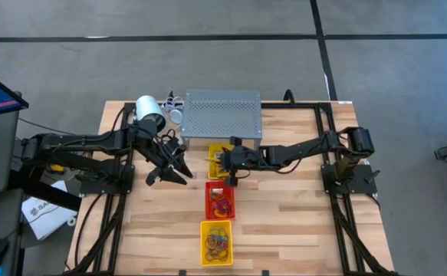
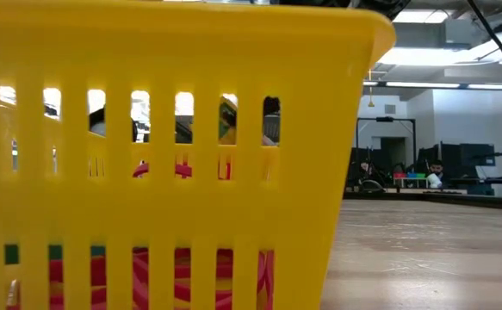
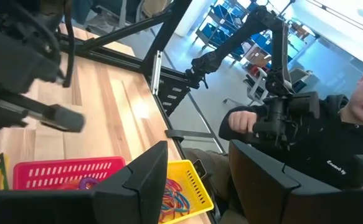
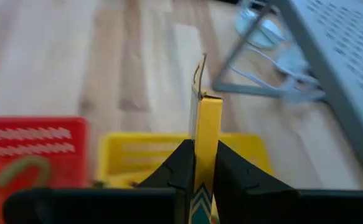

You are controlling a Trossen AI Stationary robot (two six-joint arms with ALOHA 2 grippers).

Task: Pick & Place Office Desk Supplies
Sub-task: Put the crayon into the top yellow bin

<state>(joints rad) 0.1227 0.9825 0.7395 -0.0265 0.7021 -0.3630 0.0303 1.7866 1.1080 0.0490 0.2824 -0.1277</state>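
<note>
My right gripper (image 4: 204,155) is shut on a thin yellow printed card packet (image 4: 207,121). In the high view it (image 1: 228,170) hangs over the far yellow tray (image 1: 214,151), close to the red tray (image 1: 220,201). My left gripper (image 1: 173,170) is open and hovers left of the trays, touching nothing. Its fingers (image 3: 150,174) show wide apart in the left wrist view. Coloured rubber-band loops lie in the red tray (image 3: 63,171) and in the near yellow tray (image 1: 217,242). My right gripper pinches the card packet between its two fingers, which lie on the flat faces near one end (image 4: 205,168). The packet is seen edge-on and sticks out past the fingertips. It is lifted clear above the far yellow tray (image 4: 137,152). The fingers slant down from the table's right.
A perforated grey metal stand (image 1: 223,115) sits at the far edge behind the trays, with a white cylinder (image 1: 150,111) to its left. The near yellow tray's slotted wall (image 2: 190,129) fills most of the low view. A person (image 3: 330,143) sits beyond the table's near edge.
</note>
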